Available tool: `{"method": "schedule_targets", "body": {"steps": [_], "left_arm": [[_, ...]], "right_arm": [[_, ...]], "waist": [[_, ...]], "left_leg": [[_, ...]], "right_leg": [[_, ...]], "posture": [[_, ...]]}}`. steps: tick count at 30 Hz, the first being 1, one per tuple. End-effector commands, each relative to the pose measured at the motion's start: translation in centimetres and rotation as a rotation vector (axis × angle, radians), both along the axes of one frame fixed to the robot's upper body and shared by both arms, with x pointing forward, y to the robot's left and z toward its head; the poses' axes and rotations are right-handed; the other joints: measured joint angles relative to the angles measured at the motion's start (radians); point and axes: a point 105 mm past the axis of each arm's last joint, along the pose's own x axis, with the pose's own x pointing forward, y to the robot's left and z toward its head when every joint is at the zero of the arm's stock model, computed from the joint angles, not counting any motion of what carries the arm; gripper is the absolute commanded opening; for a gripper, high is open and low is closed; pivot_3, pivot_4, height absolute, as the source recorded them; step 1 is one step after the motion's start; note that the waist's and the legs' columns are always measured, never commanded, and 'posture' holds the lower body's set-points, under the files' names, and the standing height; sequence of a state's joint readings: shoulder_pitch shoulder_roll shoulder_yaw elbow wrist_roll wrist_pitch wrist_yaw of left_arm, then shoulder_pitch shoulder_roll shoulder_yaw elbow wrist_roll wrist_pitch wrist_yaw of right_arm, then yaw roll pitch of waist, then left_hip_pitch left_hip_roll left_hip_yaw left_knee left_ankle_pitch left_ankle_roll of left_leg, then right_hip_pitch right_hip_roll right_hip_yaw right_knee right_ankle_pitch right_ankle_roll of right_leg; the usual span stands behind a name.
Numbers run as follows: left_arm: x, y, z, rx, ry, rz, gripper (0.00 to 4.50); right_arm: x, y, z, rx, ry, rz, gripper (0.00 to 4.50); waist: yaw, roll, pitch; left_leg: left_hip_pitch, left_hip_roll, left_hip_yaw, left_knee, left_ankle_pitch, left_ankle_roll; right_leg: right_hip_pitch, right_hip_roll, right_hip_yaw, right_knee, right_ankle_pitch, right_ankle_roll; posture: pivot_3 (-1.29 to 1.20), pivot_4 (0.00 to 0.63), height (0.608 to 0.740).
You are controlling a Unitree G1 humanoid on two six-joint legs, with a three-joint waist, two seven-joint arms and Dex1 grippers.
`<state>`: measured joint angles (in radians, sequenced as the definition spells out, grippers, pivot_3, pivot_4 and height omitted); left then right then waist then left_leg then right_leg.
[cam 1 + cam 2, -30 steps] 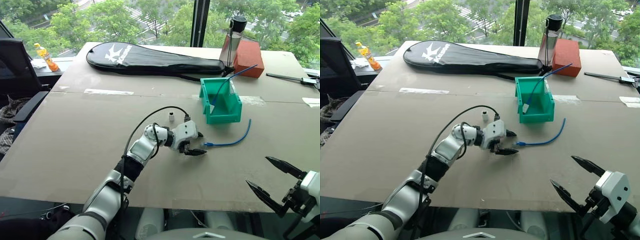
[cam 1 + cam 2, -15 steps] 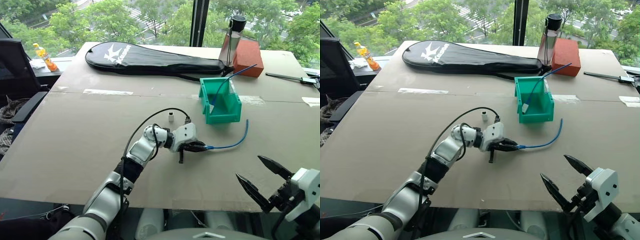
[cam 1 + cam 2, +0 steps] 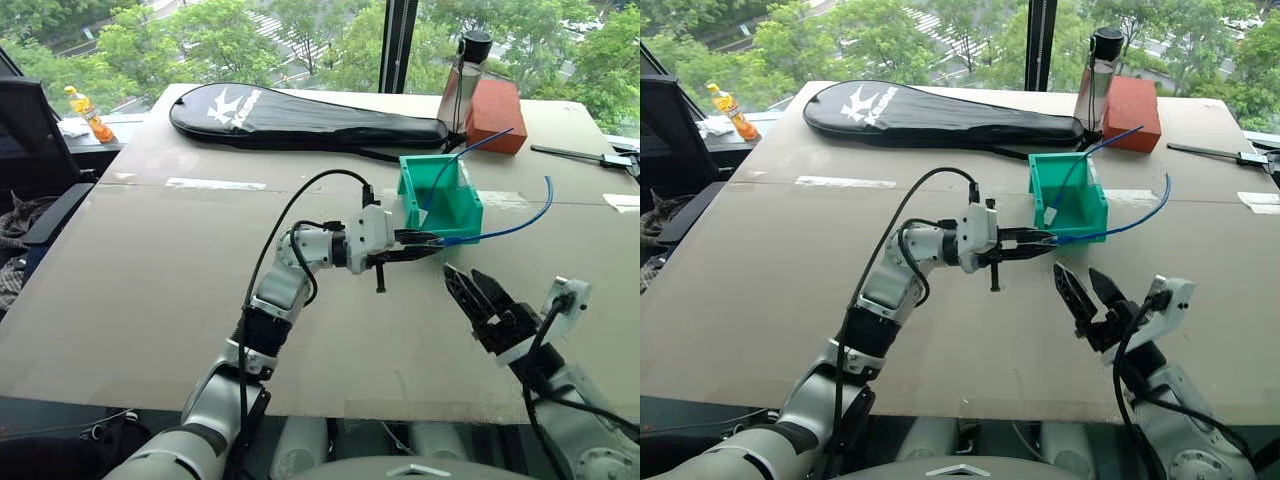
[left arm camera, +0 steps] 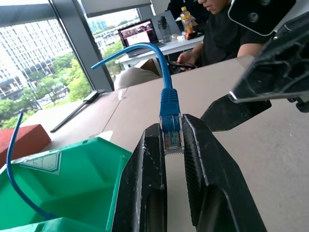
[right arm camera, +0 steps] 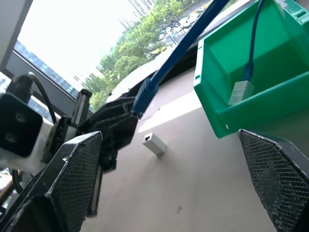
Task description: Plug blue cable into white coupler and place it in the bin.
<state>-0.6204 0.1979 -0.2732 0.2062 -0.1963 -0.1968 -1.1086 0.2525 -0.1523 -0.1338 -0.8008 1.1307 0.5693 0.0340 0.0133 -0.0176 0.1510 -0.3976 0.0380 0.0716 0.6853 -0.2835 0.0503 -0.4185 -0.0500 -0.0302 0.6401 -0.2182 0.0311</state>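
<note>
The right gripper (image 3: 478, 295) is nearest, above the near edge of the surface (image 3: 150, 270) toward its right side, and its two black fingers stand apart, with nothing between them. Just beyond it the left gripper (image 3: 425, 243) is raised above the middle of the surface, pointing toward the right edge, and it is closed on the plug of the blue cable (image 3: 510, 228). In the left wrist view the plug sits clamped between the two fingers (image 4: 145, 179). From the plug the cable rises in a free curve in the air toward the right edge. The white coupler (image 5: 155, 144) lies on the surface beneath the left arm, apart from both grippers. Behind the left gripper stands the bin (image 3: 470, 225), right of the middle of the surface; a second blue cable (image 3: 470, 155) with a white piece on its end lies in it and sticks out over its back wall. Along the far edge lie a black racket bag (image 3: 300, 118), a bottle (image 3: 465, 85) and a red-brown block (image 3: 498, 115).
</note>
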Motion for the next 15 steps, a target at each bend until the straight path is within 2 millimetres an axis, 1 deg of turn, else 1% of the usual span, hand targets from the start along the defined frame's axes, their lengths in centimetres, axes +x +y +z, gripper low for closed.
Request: {"method": "schedule_targets", "body": {"steps": [1,3,4,8,15], "left_arm": [[-0.3,0.2,1.8,-0.065,-0.08,0.001,0.0],[-0.3,0.3,1.9,-0.068,-0.085,0.003,0.0],[-0.3,0.4,1.9,-0.068,-0.088,0.003,0.0],[-0.4,0.5,1.8,-0.07,-0.09,0.01,0.0],[-0.4,0.6,1.6,-0.08,-0.089,0.017,0.0]], "right_arm": [[0.9,0.6,1.8,0.111,-0.026,0.025,4.24],[1.4,0.6,2.4,0.144,-0.035,0.024,3.62],[1.5,0.7,2.6,0.144,-0.044,0.031,3.13],[1.5,0.9,3.4,0.203,-0.058,0.048,3.13],[1.4,1.6,3.2,0.194,-0.04,0.074,3.13]], "waist": [[0.0,0.0,0.0],[0.001,0.0,0.0],[0.001,0.0,0.0],[0.0,0.0,0.0],[-0.001,0.0,0.0]], "left_leg": [[0.0,0.0,0.0,0.0,0.0,0.0],[0.0,0.0,0.0,0.0,0.0,0.0],[0.0,0.0,0.0,0.0,0.0,0.0],[-0.001,0.0,0.001,0.0,0.0,0.0],[0.0,0.0,0.001,0.0,0.0,0.0]], "right_leg": [[0.0,0.0,0.0,0.0,0.0,0.001],[0.0,0.0,0.0,0.0,0.001,0.002],[0.0,0.0,0.0,0.0,0.002,0.003],[0.0,0.0,0.0,-0.001,0.002,0.004],[0.0,0.0,0.0,0.0,0.002,0.004]], "posture": [[0.0,0.15,0.74],[0.0,0.15,0.74],[0.0,0.15,0.74],[0.0,0.15,0.74],[0.0,0.15,0.74]]}}
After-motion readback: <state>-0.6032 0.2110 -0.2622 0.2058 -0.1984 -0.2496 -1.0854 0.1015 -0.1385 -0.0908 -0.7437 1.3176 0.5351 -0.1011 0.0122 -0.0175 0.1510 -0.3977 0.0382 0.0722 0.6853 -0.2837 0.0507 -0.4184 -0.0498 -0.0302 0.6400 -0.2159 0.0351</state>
